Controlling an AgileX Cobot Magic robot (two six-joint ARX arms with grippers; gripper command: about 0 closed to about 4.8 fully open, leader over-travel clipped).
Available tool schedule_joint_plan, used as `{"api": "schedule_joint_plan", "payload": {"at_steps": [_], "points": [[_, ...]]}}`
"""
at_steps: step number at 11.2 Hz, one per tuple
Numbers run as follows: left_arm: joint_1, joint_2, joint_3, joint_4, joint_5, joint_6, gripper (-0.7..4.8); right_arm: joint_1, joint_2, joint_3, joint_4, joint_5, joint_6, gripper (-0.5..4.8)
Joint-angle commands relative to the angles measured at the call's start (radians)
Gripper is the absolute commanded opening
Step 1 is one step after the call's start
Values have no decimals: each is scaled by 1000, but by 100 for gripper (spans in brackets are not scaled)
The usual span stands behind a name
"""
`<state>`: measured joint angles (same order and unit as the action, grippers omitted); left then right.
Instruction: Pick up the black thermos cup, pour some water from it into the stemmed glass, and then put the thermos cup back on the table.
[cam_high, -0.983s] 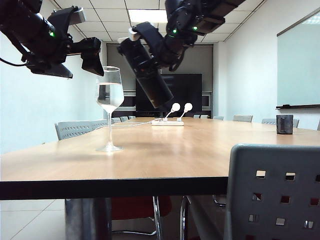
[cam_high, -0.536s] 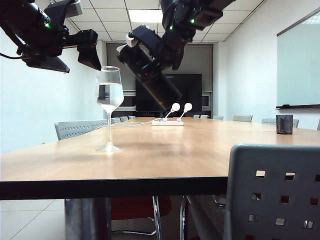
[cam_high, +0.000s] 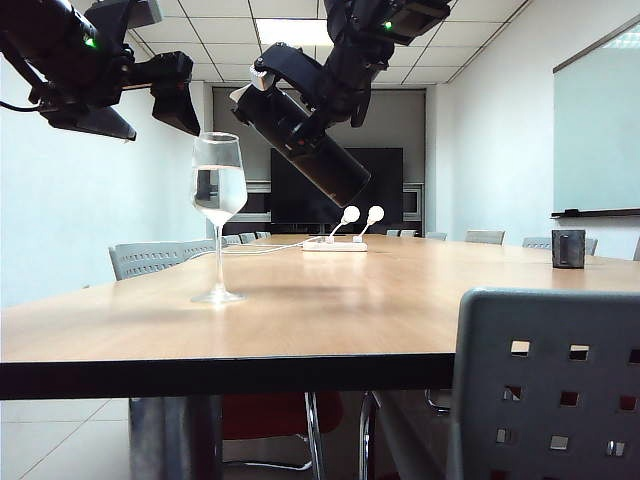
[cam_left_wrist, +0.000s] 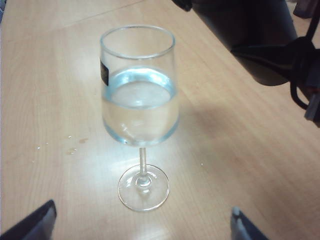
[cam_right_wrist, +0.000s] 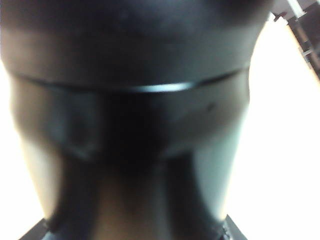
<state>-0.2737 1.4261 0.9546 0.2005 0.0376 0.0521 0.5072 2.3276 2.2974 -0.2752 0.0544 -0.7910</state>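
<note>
The stemmed glass (cam_high: 219, 212) stands on the table (cam_high: 330, 310) with water filling about half of its bowl; the left wrist view looks down on this glass (cam_left_wrist: 139, 102). My right gripper (cam_high: 305, 85) is shut on the black thermos cup (cam_high: 312, 150), held high and tilted steeply, its lid end up and to the right of the glass rim. In the right wrist view the thermos cup (cam_right_wrist: 130, 100) fills the frame between the jaws of my right gripper (cam_right_wrist: 136, 234). My left gripper (cam_high: 178, 100) hangs open and empty above and left of the glass, its fingertips (cam_left_wrist: 31, 226) wide apart.
A small dark cup (cam_high: 569, 248) sits at the table's far right. A white power strip with two plugs (cam_high: 338, 242) lies mid-table behind the glass. A grey perforated chair back (cam_high: 548, 385) stands at the near edge, and more chairs (cam_high: 150, 258) line the left side.
The right gripper has rolled the thermos cup from steep towards level, its base swinging up and to the right. The left gripper has risen slightly. The glass has not moved.
</note>
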Motion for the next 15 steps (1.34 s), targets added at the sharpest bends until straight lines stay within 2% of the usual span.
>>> {"api": "schedule_joint_plan", "payload": {"at_steps": [1,3,4,8,15], "points": [[0,-8,2,-5,0,1,479,3,-26,13,77,42,-106,198],[0,-8,2,-12,0,1,479,6,-26,13,99,49,-186,198],[0,-8,2,1,-37,1,479,6,-26,13,123,50,-186,198],[0,-6,3,69,-45,1,479,7,-26,13,122,59,-221,197],[0,-6,2,39,-41,0,479,14,-25,13,130,60,-343,197]]}}
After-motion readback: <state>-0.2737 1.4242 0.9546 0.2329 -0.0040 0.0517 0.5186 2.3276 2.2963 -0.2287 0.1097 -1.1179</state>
